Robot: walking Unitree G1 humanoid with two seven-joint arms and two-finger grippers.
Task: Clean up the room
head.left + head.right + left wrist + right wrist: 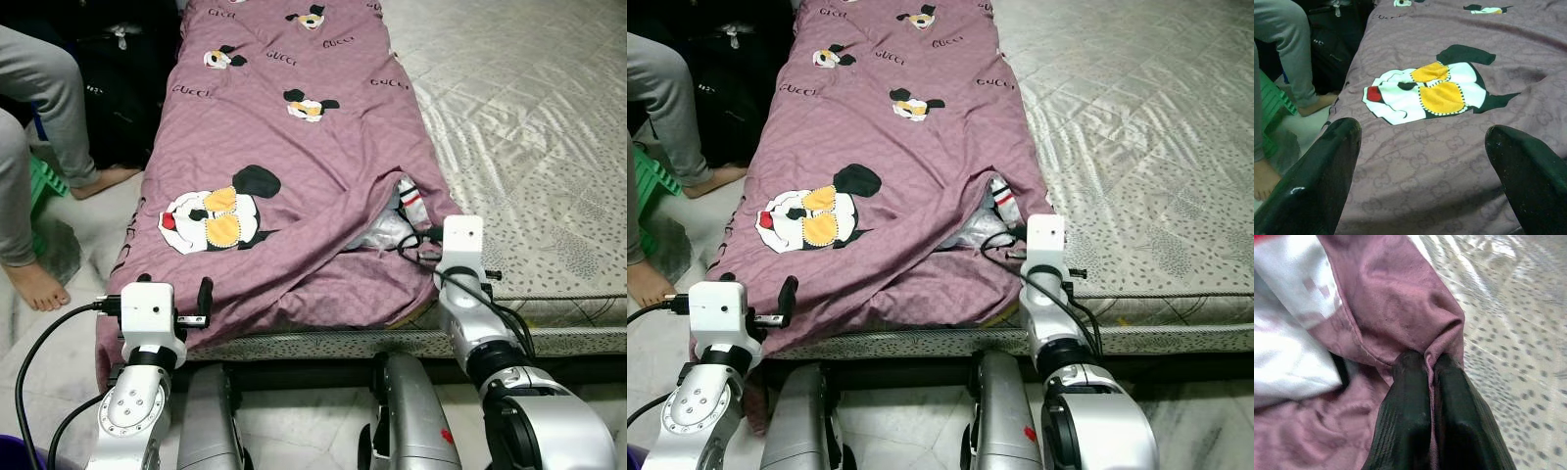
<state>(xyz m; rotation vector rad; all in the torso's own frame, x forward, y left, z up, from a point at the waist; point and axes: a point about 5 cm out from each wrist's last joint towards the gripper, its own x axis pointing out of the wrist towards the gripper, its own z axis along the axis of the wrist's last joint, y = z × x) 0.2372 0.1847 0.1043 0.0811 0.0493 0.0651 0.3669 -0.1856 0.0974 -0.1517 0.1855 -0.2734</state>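
1. Black fingers (1415,396) of the right gripper (1430,363) press together on a fold of the purple blanket (294,147), with the cloth pinched between the two tips at the blanket's right edge, near the mattress's front edge.
2. Just beside that pinch the blanket gapes, and a white cloth (387,230) shows through the opening; most of it lies hidden under the purple cover, so what it is cannot be made out.
3. Over the blanket's front left corner, the left gripper (1422,139) has its fingers (1322,171) spread wide, with nothing between them; whether the tips touch the fabric is hard to tell.
4. The blanket is dull purple with a faint woven logo pattern, printed lettering and several cartoon figures in white, black and yellow; the largest figure (216,217) sits near the front left corner. It covers the left part of the mattress (529,137), rumpled toward the front edge, and its far end is cut off by the picture.
5. On the right the mattress lies bare, pale and quilted with small dark specks.
6. At the left, a person's legs (44,108) in grey trousers and bare feet stand on the floor, cut off above the knee.
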